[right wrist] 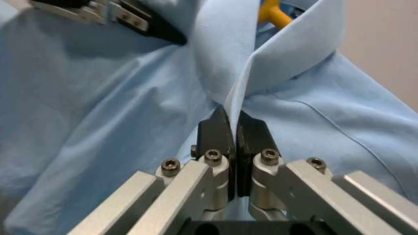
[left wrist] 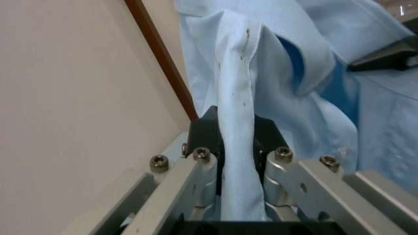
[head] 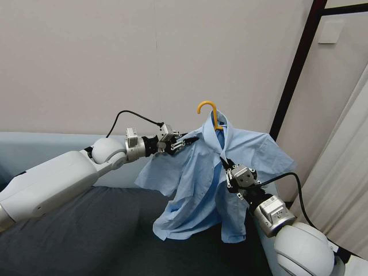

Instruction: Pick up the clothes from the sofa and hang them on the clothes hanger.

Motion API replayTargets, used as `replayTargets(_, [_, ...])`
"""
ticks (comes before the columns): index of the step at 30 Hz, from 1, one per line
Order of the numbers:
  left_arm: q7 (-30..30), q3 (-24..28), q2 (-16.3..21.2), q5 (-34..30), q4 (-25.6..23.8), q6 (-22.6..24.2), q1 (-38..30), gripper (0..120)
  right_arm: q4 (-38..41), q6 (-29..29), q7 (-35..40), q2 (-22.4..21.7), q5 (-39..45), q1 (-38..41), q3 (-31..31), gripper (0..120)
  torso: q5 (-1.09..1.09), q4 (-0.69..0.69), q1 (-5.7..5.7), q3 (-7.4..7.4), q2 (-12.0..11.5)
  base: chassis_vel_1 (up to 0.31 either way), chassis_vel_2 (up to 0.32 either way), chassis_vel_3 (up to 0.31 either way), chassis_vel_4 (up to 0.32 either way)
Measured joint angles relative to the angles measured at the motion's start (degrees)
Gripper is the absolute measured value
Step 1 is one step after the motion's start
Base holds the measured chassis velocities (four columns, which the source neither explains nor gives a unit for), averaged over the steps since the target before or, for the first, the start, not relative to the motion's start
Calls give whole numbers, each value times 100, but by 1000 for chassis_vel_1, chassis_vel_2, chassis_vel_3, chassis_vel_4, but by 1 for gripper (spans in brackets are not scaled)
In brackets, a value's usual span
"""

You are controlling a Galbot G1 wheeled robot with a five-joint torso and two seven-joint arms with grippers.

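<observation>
A light blue shirt (head: 198, 184) hangs in the air on a yellow hanger (head: 208, 109), above the dark sofa seat. My left gripper (head: 185, 141) is shut on the shirt's left shoulder edge; in its wrist view a fold of blue cloth (left wrist: 238, 147) runs between the black pads (left wrist: 203, 132). My right gripper (head: 225, 164) is shut on the shirt front just below the collar, the cloth (right wrist: 232, 105) pinched between its pads (right wrist: 214, 134). The hanger's yellow hook (right wrist: 273, 14) pokes out of the collar in the right wrist view, where the left gripper (right wrist: 166, 34) also appears.
The sofa's dark grey cushion (head: 86, 230) lies below, with a pale blue backrest (head: 34, 149) along the wall. A dark vertical pole (head: 293, 75) and a white curtain (head: 339, 172) stand to the right.
</observation>
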Motion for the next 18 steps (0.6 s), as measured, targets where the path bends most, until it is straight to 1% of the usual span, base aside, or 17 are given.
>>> replayTargets(5, [-8, -62, 88, -5, -15, -16, 62, 7, 78, -40, -12, -5, -60, -189, -47, 0, 0, 0, 0, 0, 0, 0, 0, 0, 0])
replayTargets(7, [-16, -87, 96, -1, -2, -26, 88, 7, 195, -41, -82, -56, -58, -292, -29, 4, 0, 1, 0, 0, 0, 0, 0, 0, 0])
replayTargets(8, [-16, -87, 96, -1, -2, -26, 88, 7, 195, -41, -82, -56, -58, -292, -29, 4, 0, 1, 0, 0, 0, 0, 0, 0, 0])
replayTargets(12, [-21, -195, 77, 27, 41, -38, 214, 7, 472, -19, -197, -171, -15, -613, 30, 23, -1, 0, 0, 0, 0, 0, 0, 0, 0])
replayTargets(13, [-21, -195, 77, 27, 41, -38, 214, 7, 472, -19, -197, -171, -15, -613, 30, 23, -1, 0, 0, 0, 0, 0, 0, 0, 0])
replayTargets(14, [-22, -220, 77, 32, 40, -40, 243, 7, 535, -17, -194, -190, 27, -701, 57, 26, -1, -1, 0, 0, 0, 0, 0, 0, 0])
replayTargets(17, [-22, -276, 94, 51, 47, -54, 304, 7, 711, -13, -136, -251, 243, -890, 171, 41, 0, 0, 0, 0, 0, 0, 0, 0, 0])
replayTargets(18, [-22, -276, 94, 51, 47, -54, 304, 7, 711, -13, -136, -251, 243, -890, 171, 41, 0, 0, 0, 0, 0, 0, 0, 0, 0])
